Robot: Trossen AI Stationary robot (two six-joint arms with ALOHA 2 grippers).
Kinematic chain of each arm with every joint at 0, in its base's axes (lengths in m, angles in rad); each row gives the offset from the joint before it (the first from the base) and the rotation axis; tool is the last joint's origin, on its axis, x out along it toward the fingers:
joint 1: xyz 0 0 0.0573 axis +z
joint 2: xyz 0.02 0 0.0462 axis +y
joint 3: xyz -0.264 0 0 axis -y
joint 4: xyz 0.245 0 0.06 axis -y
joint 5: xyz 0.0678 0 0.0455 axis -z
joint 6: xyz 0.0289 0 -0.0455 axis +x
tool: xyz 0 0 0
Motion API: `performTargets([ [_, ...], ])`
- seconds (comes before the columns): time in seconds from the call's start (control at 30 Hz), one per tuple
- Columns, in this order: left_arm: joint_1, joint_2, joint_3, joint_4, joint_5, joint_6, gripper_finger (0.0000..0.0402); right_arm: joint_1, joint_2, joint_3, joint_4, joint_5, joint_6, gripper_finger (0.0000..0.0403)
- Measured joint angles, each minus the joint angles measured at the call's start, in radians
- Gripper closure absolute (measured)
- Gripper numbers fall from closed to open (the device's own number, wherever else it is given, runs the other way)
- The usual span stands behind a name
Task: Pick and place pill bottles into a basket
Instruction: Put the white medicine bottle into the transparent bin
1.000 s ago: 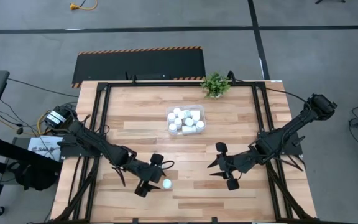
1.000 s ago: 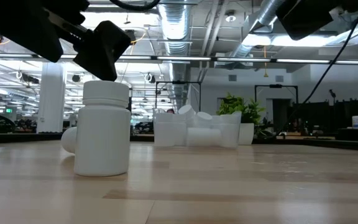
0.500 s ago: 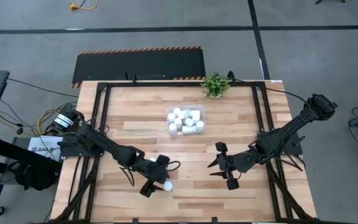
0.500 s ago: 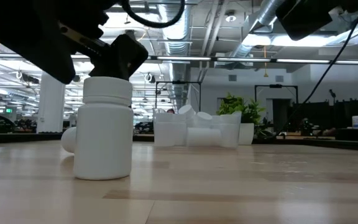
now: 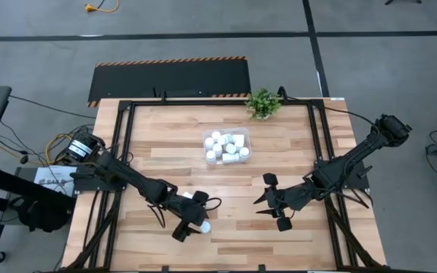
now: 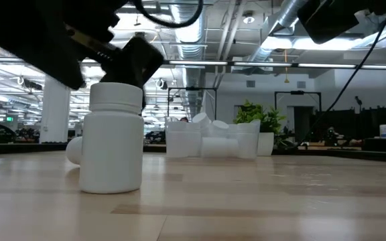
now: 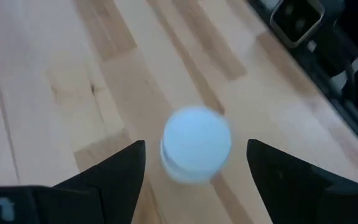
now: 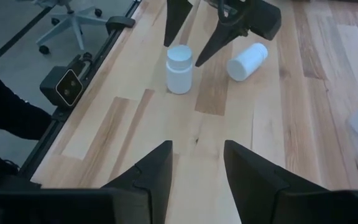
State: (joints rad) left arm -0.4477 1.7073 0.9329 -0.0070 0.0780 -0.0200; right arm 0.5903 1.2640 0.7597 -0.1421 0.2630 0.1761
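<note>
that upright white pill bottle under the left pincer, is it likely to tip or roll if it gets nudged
The upright pill bottle is taller than wide, so a nudge near its cap may well tip it. Once down it would probably roll, being round like the lying bottle beside it. The open left pincer straddles it from above, which looks a stable approach.

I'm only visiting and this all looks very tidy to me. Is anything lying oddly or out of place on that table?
One thing: a pill bottle lies tipped on its side on the wood, beside the upright bottle that the open left gripper hangs over. The other bottles sit piled in the clear basket. Nothing looks spilled or broken.
</note>
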Motion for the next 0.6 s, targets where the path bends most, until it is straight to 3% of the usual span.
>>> performTargets([
  [0.6,0.011,0.014,0.002,0.029,0.021,0.041,0.0133,-0.004,0.0,0.0,-0.008,0.0,0.0,0.027],
])
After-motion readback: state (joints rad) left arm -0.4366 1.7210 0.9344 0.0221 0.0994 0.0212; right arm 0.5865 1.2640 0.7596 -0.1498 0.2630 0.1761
